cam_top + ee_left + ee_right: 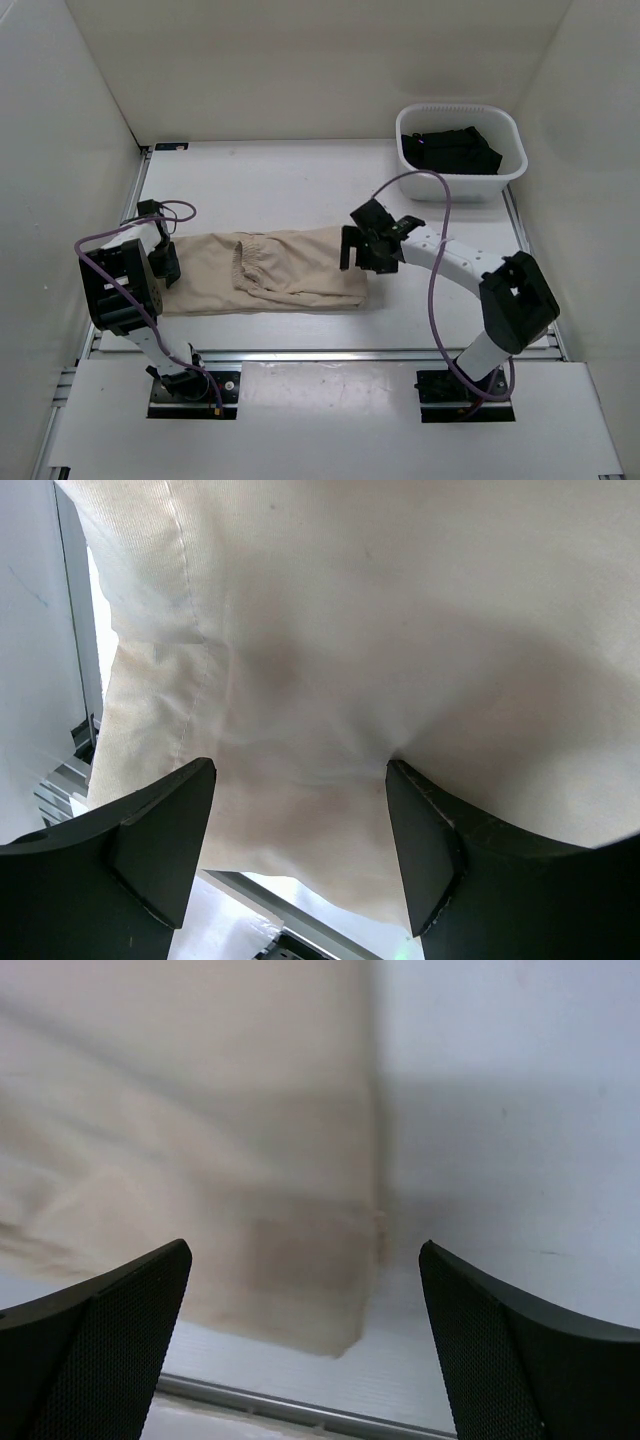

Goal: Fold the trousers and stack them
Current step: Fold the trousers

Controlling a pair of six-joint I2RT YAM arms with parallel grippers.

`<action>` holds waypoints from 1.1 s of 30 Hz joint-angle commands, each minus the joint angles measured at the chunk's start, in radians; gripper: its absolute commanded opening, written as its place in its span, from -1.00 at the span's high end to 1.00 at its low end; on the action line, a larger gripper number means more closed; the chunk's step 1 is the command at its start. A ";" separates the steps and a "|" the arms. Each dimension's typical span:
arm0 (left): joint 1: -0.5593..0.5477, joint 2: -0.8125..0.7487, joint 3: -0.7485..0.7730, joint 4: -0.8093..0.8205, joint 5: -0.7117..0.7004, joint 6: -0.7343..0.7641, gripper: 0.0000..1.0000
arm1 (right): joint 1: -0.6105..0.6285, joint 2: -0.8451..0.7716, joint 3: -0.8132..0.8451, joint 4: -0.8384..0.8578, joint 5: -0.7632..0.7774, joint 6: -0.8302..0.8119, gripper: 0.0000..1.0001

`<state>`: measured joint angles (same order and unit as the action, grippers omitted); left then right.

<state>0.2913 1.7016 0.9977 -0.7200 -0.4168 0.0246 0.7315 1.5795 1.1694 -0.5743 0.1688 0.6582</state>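
top external view: trousers (pixel 270 272) lie part-folded on desk (pixel 300 190) — left end effector (pixel 166 266) and right end effector (pixel 362 260) both spread apart, holding nothing; next fold likely needs both ends gripped.

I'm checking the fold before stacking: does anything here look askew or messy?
Only slightly: the trousers lie flat on the table, but the cloth bunches into wrinkles near the middle, so the fold is not smooth. Nothing looks spilled or damaged.
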 commanded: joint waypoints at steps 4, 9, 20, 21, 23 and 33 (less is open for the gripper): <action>0.008 0.012 -0.018 -0.001 0.021 -0.025 -0.62 | -0.040 0.046 -0.204 0.186 -0.192 0.081 -0.93; 0.008 0.003 -0.018 -0.001 0.021 -0.025 -0.62 | -0.049 0.097 -0.249 0.263 -0.233 0.118 -0.29; 0.008 -0.063 0.203 -0.215 0.208 -0.025 -0.67 | -0.265 -0.201 -0.289 -0.013 -0.138 0.115 1.00; 0.008 -0.077 0.235 -0.235 0.235 -0.025 -0.67 | -0.299 -0.238 -0.259 -0.069 -0.117 0.078 1.00; 0.008 -0.086 0.327 -0.298 0.317 -0.025 -0.76 | -0.389 -0.335 -0.219 -0.236 -0.054 0.025 1.00; -0.084 -0.131 0.336 -0.368 0.385 -0.025 -1.00 | -0.179 -0.187 0.411 -0.651 0.107 -0.172 1.00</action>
<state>0.2428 1.5887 1.3842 -1.0367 -0.0731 0.0025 0.4244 1.2800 1.4258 -1.1011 0.2565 0.5549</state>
